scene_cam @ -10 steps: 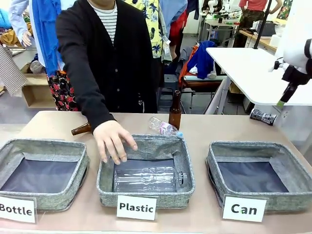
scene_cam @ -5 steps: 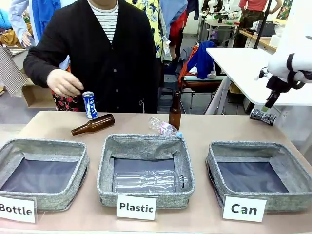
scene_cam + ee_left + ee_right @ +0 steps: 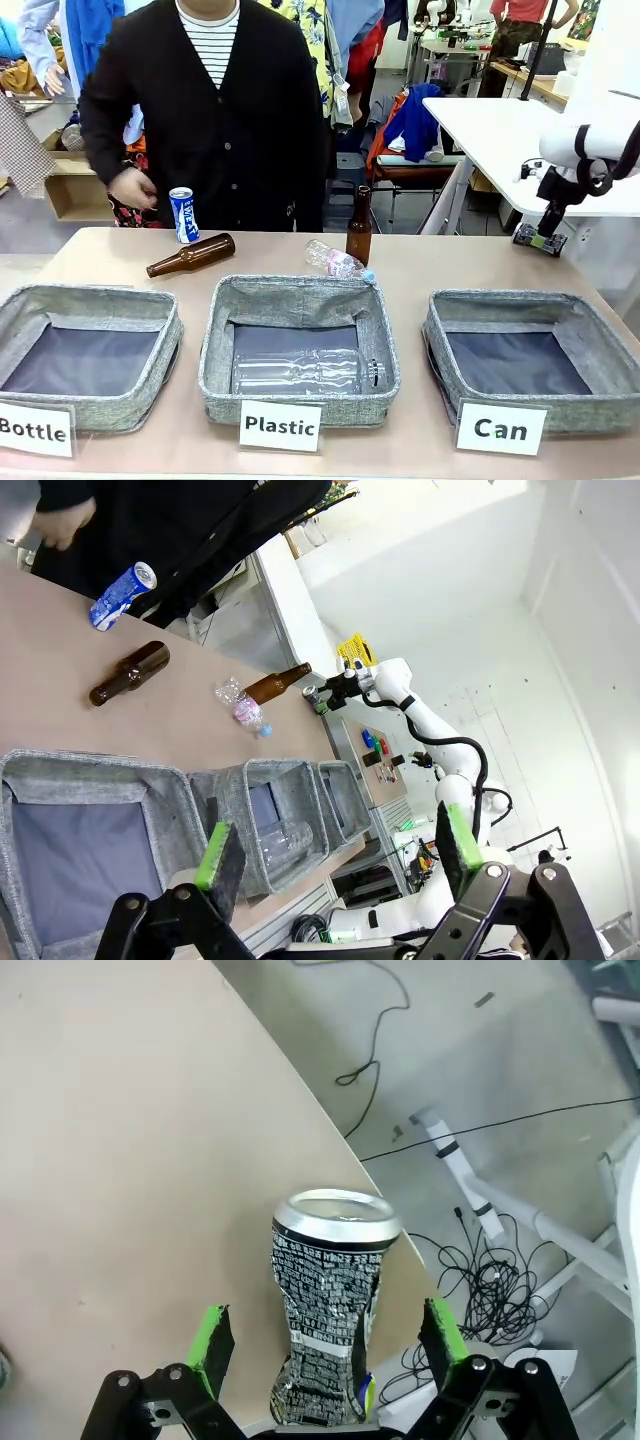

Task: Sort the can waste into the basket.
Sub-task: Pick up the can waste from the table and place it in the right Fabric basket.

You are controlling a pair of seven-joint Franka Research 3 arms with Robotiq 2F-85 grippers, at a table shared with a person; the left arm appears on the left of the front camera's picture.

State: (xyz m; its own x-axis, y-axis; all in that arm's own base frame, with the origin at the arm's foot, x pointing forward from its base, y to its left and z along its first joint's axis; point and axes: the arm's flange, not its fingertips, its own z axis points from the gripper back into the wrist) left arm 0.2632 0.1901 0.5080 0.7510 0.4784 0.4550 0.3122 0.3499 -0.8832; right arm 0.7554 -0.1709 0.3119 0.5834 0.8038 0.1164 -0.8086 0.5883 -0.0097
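A blue-and-white can (image 3: 182, 215) stands upright at the table's far left, in front of the person; the left wrist view has it lying across the picture (image 3: 122, 582). The dented black-and-silver can (image 3: 540, 240) lies at the far right corner of the table. My right gripper (image 3: 548, 228) hangs just over it. In the right wrist view this can (image 3: 328, 1330) sits between the spread green pads (image 3: 212, 1345), and my right gripper (image 3: 327, 1345) is open around it. The grey basket (image 3: 520, 300) carded "Can" is at the front right, empty. My left gripper (image 3: 335, 845) is open and holds nothing.
The middle basket (image 3: 300, 292) carded "Plastic" holds a clear bottle. The "Bottle" basket (image 3: 90, 296) is at the left. A brown bottle (image 3: 190, 256) lies on the table, another (image 3: 359, 228) stands, and a crushed clear bottle (image 3: 335, 262) lies beside it. The person's hand (image 3: 133, 188) is near the blue can.
The person's hand left the Plastic basket, the blue-and-white can appeared upright on the table, and the hand drew back. My right gripper came down and left to the dented can.
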